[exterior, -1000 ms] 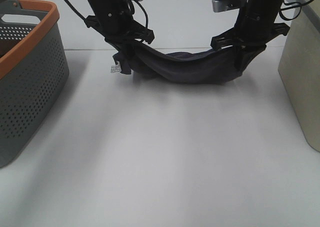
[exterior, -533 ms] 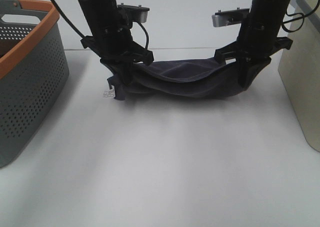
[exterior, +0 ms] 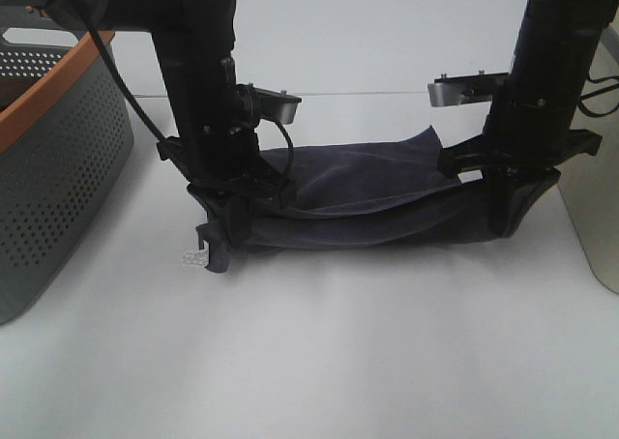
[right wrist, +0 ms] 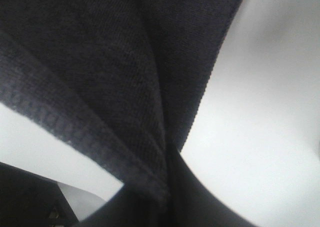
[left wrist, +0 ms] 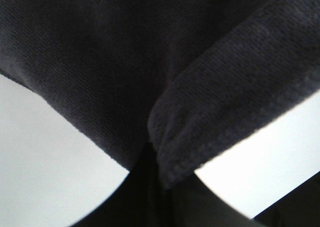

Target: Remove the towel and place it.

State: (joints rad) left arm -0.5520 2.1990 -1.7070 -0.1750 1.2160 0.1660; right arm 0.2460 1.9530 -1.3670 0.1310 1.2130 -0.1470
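A dark navy-charcoal soft rectangular towel [exterior: 372,202] hangs stretched between two black robot arms over the far half of a plain white desk [exterior: 319,352], its long axis running side to side, parallel to the desk's far edge. Its middle is pulled nearly straight, though whether the lower edge touches the desk surface cannot be told for sure. A small white tag [exterior: 194,259] dangles from the towel's left end. Each end of the cloth is held directly in a gripper, so neither arm is nearer than the other; the cloth lies between them. The left gripper [exterior: 221,228] is pressed together on the towel's left end, and its wrist camera shows bunched dark fabric and a stitched hem band [left wrist: 235,132] rising from between the jaws. The right gripper [exterior: 511,207] is likewise pinching the right end, with folded cloth filling part of its own wrist view [right wrist: 125,87]. Beyond the left arm, at the desk's left edge, stands a grey perforated plastic basket with an orange rim [exterior: 58,168]. At the right edge, only the side of a pale beige bin [exterior: 604,207] is visible. Setting the towel down flat would depend on both grippers lowering and releasing evenly along that side-to-side line.
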